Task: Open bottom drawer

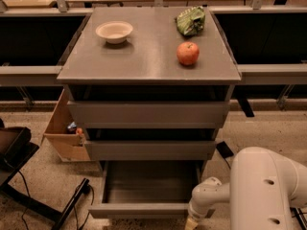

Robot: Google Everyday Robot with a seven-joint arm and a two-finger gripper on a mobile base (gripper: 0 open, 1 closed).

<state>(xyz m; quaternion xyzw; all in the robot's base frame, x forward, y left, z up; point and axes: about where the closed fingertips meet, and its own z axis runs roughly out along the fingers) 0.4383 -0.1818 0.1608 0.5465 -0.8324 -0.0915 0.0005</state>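
Speckled floor point(273, 128) below; bottom drawer point(149, 188) pulled out, gripper point(192, 223) at its right corner, cropped, grip unreadable.

My tan-tipped gripper point(191, 223) points downward at the bottom of my view, its white wrist point(207, 197) bending rightward into the bulky white arm point(263, 190).
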